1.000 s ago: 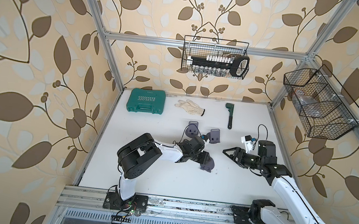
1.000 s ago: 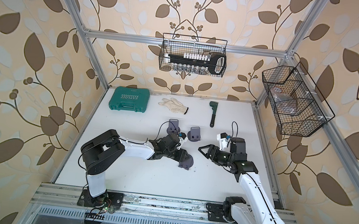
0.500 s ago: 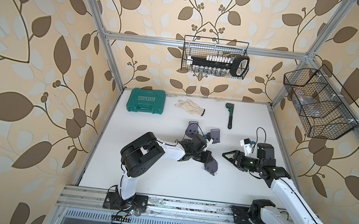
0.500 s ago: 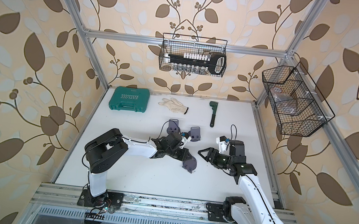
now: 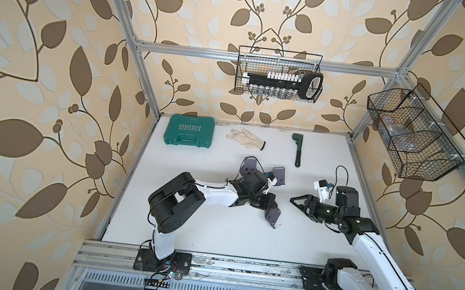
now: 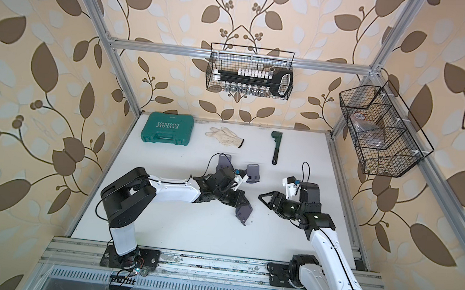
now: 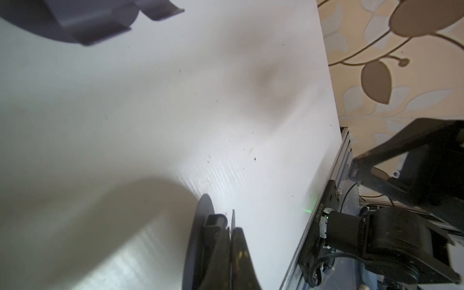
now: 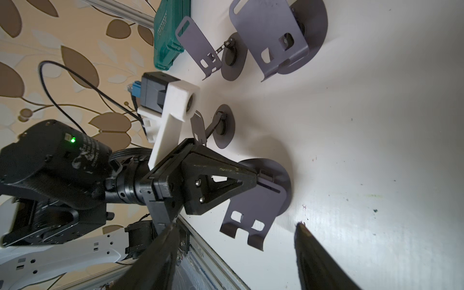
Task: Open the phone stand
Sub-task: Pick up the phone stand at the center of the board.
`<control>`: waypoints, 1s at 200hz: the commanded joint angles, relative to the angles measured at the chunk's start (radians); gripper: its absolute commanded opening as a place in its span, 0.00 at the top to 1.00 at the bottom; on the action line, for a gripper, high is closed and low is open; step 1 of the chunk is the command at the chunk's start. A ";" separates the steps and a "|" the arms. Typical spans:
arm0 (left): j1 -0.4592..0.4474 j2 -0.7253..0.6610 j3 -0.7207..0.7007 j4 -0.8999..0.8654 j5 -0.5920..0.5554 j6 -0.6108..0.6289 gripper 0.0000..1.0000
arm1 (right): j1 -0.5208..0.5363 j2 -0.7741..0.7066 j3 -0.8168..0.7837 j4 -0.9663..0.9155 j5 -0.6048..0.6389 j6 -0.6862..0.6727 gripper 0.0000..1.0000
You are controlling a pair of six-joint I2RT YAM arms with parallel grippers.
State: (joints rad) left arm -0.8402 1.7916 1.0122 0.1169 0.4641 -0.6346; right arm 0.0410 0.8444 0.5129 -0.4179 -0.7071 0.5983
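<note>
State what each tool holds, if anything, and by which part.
The left tool is shut on the phone stand, pinching the slotted end of its plate, beside the round base. The right tool is open and holds nothing.

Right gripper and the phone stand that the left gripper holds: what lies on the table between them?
Nothing lies there. Both top views show only bare white table between the right gripper and the phone stand.

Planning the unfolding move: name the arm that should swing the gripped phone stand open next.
Right. The left gripper is shut on the phone stand, steadying it, so it is busy. The right gripper is open, empty and aimed at the stand from nearby, not touching.
</note>
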 commanded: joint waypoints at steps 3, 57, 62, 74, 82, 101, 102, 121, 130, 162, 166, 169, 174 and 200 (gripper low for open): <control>0.040 -0.146 0.006 -0.050 0.068 -0.059 1.00 | -0.015 -0.042 0.062 -0.070 -0.042 0.000 0.34; 0.091 -0.376 0.032 -0.137 0.077 -0.149 1.00 | -0.015 -0.125 0.143 -0.132 -0.074 -0.003 0.35; 0.094 -0.397 0.030 -0.133 0.079 -0.162 1.00 | -0.015 -0.123 0.151 -0.128 -0.091 0.003 0.36; 0.103 -0.438 0.019 -0.116 0.078 -0.200 1.00 | -0.015 -0.120 0.167 -0.103 -0.137 0.027 0.37; 0.111 -0.465 0.006 -0.094 0.079 -0.214 1.00 | -0.015 -0.121 0.176 -0.085 -0.172 0.043 0.37; 0.126 -0.514 -0.016 -0.052 0.088 -0.277 1.00 | -0.013 -0.148 0.189 -0.051 -0.218 0.082 0.38; 0.126 -0.515 -0.017 -0.049 0.090 -0.279 1.00 | -0.013 -0.150 0.188 -0.048 -0.222 0.086 0.38; 0.138 -0.552 -0.042 0.010 0.104 -0.328 1.00 | -0.006 -0.196 0.148 0.078 -0.291 0.179 0.39; 0.145 -0.572 -0.061 0.046 0.110 -0.360 1.00 | 0.009 -0.221 0.117 0.138 -0.296 0.223 0.40; 0.151 -0.629 -0.094 0.055 0.096 -0.393 1.00 | 0.102 -0.285 0.029 0.323 -0.266 0.346 0.48; 0.151 -0.636 -0.099 0.060 0.095 -0.396 1.00 | 0.118 -0.289 0.023 0.338 -0.256 0.352 0.48; 0.151 -0.641 -0.104 0.065 0.094 -0.397 1.00 | 0.129 -0.289 0.019 0.348 -0.248 0.356 0.49; 0.151 -0.650 -0.111 0.075 0.093 -0.401 1.00 | 0.151 -0.288 0.015 0.361 -0.234 0.362 0.51; 0.151 -0.672 -0.127 0.118 0.108 -0.417 1.00 | 0.278 -0.239 -0.004 0.414 -0.156 0.351 0.56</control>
State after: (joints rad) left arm -0.6964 1.1694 0.8906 0.1169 0.5434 -1.0210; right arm 0.2333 0.5732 0.5327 -0.1318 -0.9291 0.9165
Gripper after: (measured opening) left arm 0.049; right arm 0.453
